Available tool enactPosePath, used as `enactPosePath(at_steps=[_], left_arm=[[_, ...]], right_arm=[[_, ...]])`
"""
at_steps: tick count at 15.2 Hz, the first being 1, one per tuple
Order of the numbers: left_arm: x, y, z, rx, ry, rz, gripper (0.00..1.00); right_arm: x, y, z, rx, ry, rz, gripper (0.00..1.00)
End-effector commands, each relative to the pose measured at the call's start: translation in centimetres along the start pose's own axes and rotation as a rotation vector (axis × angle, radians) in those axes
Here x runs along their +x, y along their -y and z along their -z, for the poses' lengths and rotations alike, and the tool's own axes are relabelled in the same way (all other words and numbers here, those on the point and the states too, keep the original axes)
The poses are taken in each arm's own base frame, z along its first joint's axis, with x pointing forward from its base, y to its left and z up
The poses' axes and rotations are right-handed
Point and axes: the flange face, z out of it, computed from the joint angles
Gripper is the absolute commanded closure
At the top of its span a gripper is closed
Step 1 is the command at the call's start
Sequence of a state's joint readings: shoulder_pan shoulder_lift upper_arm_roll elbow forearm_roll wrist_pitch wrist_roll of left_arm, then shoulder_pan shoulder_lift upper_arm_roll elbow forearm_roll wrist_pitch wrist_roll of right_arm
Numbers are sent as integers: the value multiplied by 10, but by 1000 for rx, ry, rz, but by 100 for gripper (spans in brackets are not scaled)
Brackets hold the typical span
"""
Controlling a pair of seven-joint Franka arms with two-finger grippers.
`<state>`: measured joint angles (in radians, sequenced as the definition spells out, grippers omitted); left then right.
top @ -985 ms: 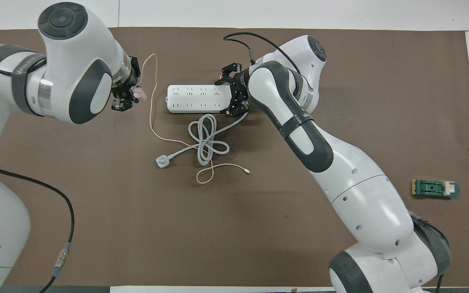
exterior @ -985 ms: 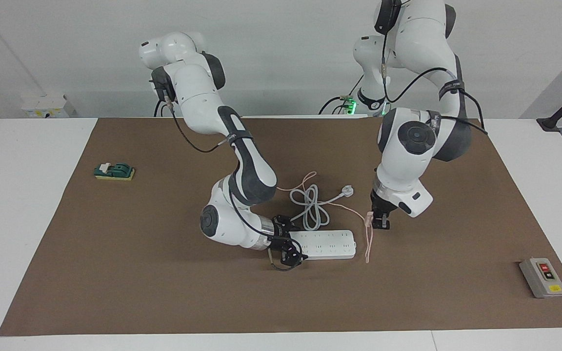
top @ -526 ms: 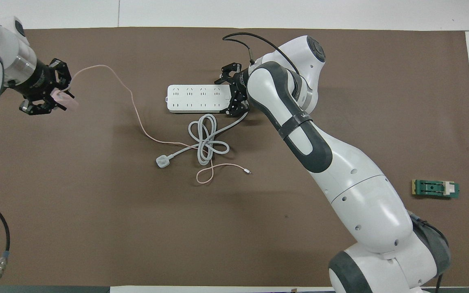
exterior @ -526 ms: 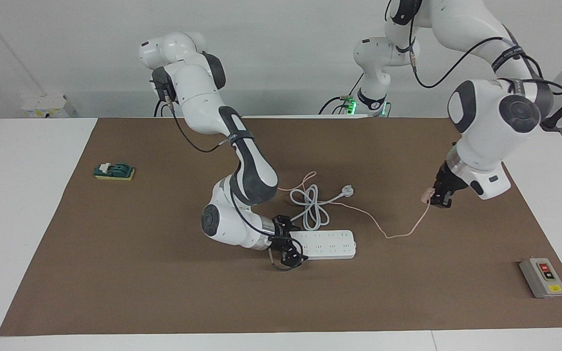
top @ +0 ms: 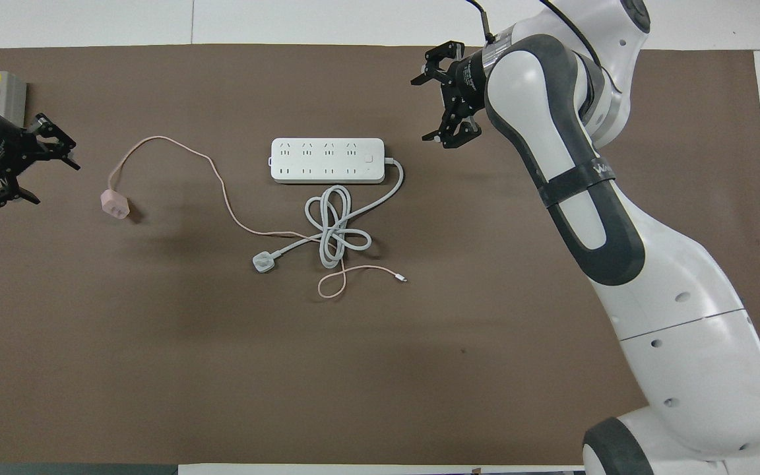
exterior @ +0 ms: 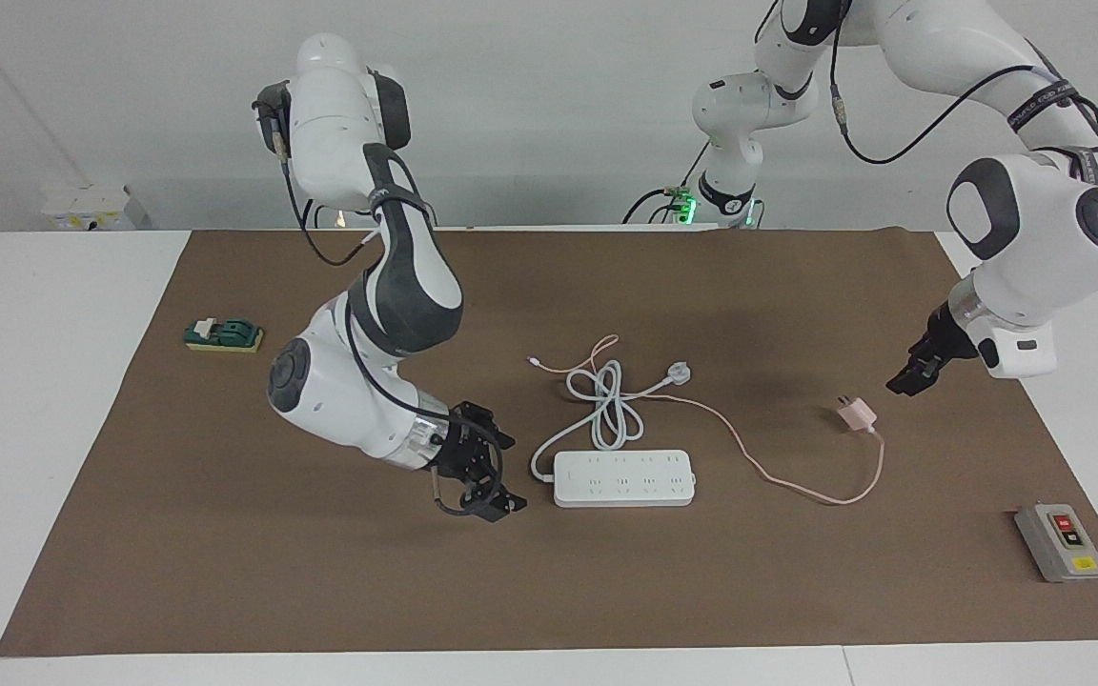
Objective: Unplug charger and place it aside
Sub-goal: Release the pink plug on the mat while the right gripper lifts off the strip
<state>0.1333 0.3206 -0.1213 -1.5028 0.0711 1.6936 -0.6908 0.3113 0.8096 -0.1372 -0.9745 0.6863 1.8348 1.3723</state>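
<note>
Pink and small, the charger (exterior: 857, 414) lay on the brown mat (exterior: 225, 572) at the right of the facing view, clear of the power strip (exterior: 623, 477) and well apart from it, prongs tipped upward and toward the view's left. Its thin pink cable (exterior: 778, 479) looped down and back toward the middle of the frame, running up under the coiled white cord (exterior: 609, 405) and the white round plug (exterior: 678, 372). By the look of it the plug was out and set aside, so the job seemed all but done. It looked a light, hard little cube, easy to tip or skid on the mat, and that limp cable would tug it round if dragged; the flat sides of the body were the place to pinch, never the prongs or the lead. The left gripper (exterior: 913, 375) hung just up and to the right of the charger, fingers spread and holding nothing, and in the overhead view it sat at the far left edge (top: 18, 166) with the pink cube (top: 115, 203) beside it. The right gripper (exterior: 484, 474) hovered left of the strip's end in the facing view, jaws wide apart and off the strip. A grey switch box (exterior: 1060, 542) sat at lower right, a green block (exterior: 223, 334) at left.
</note>
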Motion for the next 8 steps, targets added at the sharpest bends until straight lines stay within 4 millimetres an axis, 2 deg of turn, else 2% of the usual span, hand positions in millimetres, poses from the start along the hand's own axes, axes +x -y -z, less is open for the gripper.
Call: enactPosePath(at_steps=[1,2,3,4,6,8], left_arm=[[-12,-6,18,28,-51,-124,0],[-14,-9,26,23,-61,-188,0],[-23,-11,40,21,-64,-319,0],[-32,-7,56,9,-73,-372,0],[-52,6,85,5,-83,-434,0],[-77,7,103,16,-73,-466,0]], right_arm=[[-13,-18,35,-72,-111,158,0],[-15,-23,52,-100,-138,235,0],[-5,-37,93,-173,-196,417,0],[4,-47,119,-230,-220,565,0],[25,-63,168,-302,-247,783,0],[40,-77,208,-362,-271,989,0]])
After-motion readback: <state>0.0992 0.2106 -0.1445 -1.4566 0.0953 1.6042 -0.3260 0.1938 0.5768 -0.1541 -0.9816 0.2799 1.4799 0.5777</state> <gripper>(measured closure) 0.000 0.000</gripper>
